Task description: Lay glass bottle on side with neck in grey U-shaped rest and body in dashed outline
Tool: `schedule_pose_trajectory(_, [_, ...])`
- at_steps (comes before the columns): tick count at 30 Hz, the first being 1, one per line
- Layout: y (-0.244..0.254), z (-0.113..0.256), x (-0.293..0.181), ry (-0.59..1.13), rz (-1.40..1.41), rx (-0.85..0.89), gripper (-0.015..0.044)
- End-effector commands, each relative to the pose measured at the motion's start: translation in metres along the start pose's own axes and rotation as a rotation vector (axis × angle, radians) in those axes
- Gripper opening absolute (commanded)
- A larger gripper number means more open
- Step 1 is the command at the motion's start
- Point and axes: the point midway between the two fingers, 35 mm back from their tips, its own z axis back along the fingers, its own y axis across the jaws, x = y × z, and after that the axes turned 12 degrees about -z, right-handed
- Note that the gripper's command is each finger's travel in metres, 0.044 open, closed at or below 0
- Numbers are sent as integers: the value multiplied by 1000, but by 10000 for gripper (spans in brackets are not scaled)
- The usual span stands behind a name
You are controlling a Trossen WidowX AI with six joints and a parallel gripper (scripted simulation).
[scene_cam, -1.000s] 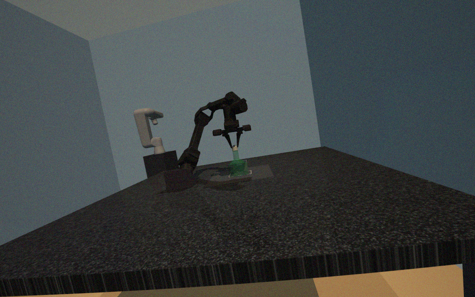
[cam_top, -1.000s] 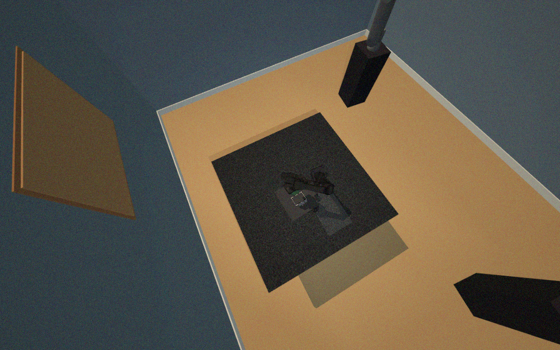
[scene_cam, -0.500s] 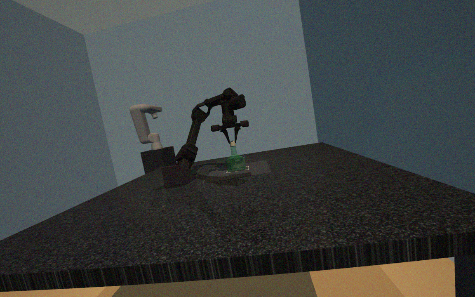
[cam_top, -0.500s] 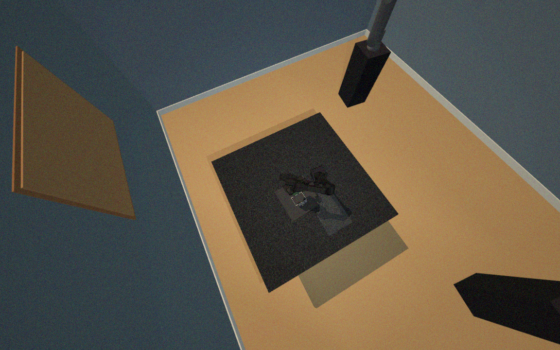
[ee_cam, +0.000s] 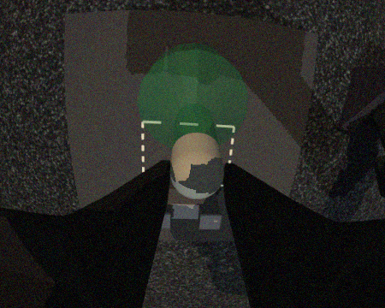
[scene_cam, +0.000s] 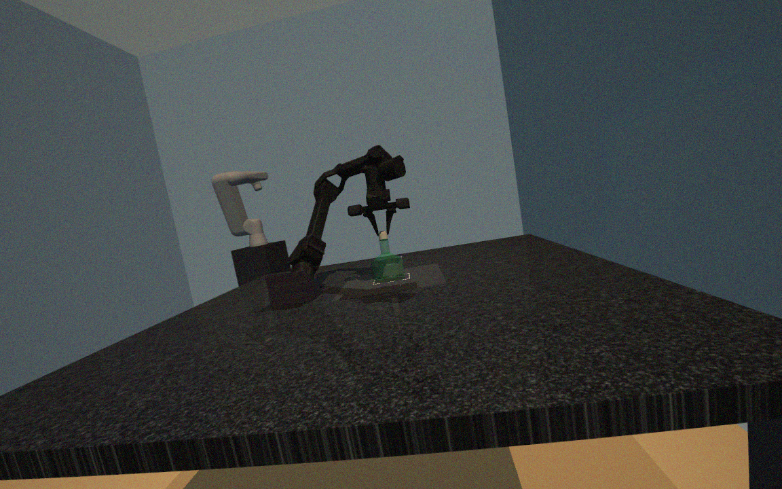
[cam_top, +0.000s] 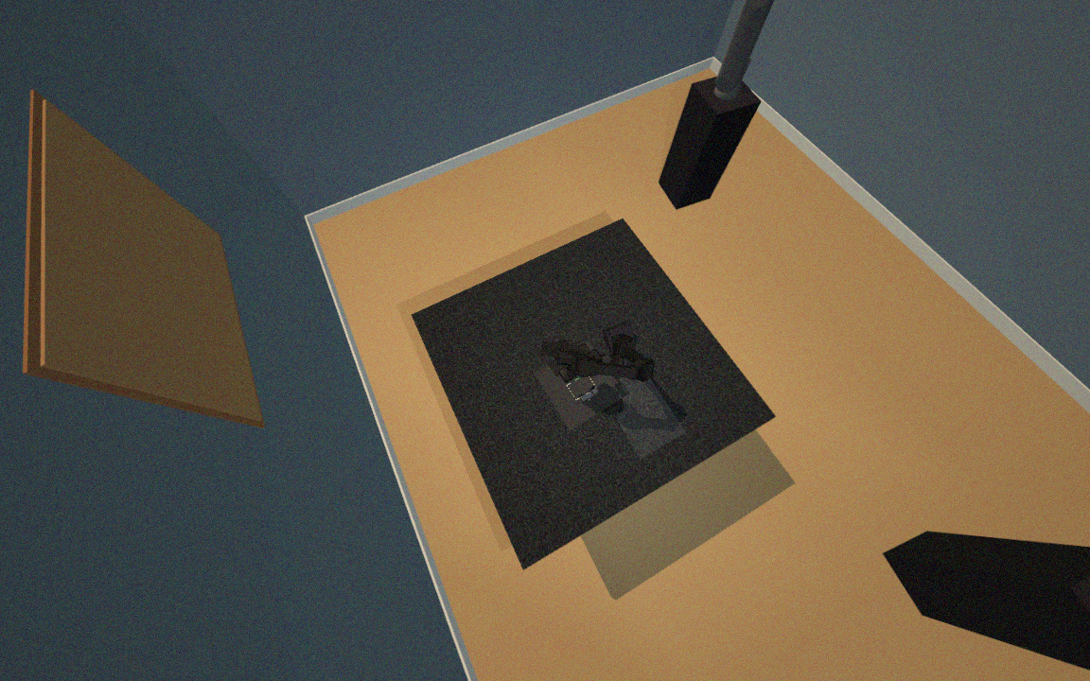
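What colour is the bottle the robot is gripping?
The bottle is see-through green, with a pale cream top; the wrist view shows it best.

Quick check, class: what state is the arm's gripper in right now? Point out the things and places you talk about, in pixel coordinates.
Gripper (scene_cam: 382, 233) (ee_cam: 198, 170): closed on the neck end of the green glass bottle (scene_cam: 387, 266) (ee_cam: 158, 94).

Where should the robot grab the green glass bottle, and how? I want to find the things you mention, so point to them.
By the slim neck of the bottle (scene_cam: 387, 265) (ee_cam: 192, 81), just under the cork-coloured top (scene_cam: 383, 235) (ee_cam: 194, 147). I'd come from above, jaws on opposite sides: it stands nearly upright, and its round body is much wider than the neck.
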Motion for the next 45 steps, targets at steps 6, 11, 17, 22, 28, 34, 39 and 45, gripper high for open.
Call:
schedule_pose_trajectory(6, [-3, 1, -13, -1, 0, 0, 111])
schedule_pose_trajectory(11, [-3, 1, -17, -11, -1, 1, 111])
schedule_pose_trajectory(17, [-4, 1, -22, -22, -3, 2, 111])
schedule_pose_trajectory(22, [-5, 1, -26, -31, -5, 2, 111])
schedule_pose_trajectory(28, [-6, 0, -31, -42, -8, 3, 111])
schedule_pose_trajectory(34, [-7, 0, -36, -54, -11, 5, 111])
schedule_pose_trajectory(39, [-8, -1, -40, -64, -13, 6, 111])
schedule_pose_trajectory(45, [-9, -1, -45, -77, -16, 8, 111])
